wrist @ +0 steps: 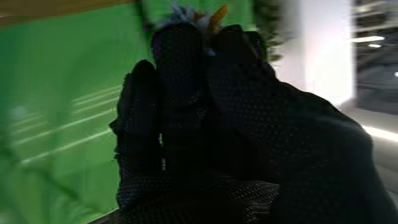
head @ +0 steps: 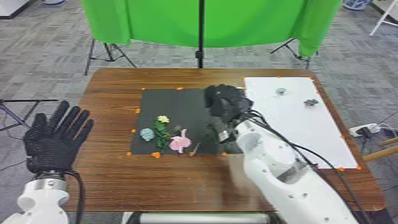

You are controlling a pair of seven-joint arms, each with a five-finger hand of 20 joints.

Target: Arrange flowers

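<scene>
In the head view my right hand is over the right part of the black mat, beside the white sheet. My right hand in the right wrist view has something pale blue and orange in view behind its fingertips. My left hand is at the table's left side, open with its fingers spread. On the black mat lie a yellow flower, a light blue flower, a pink flower and green stems.
The white sheet on the right holds a small pale green piece and a grey piece near its far end. Orange marks line the edges of both mat and sheet. Behind the brown table hangs a green backdrop on stands.
</scene>
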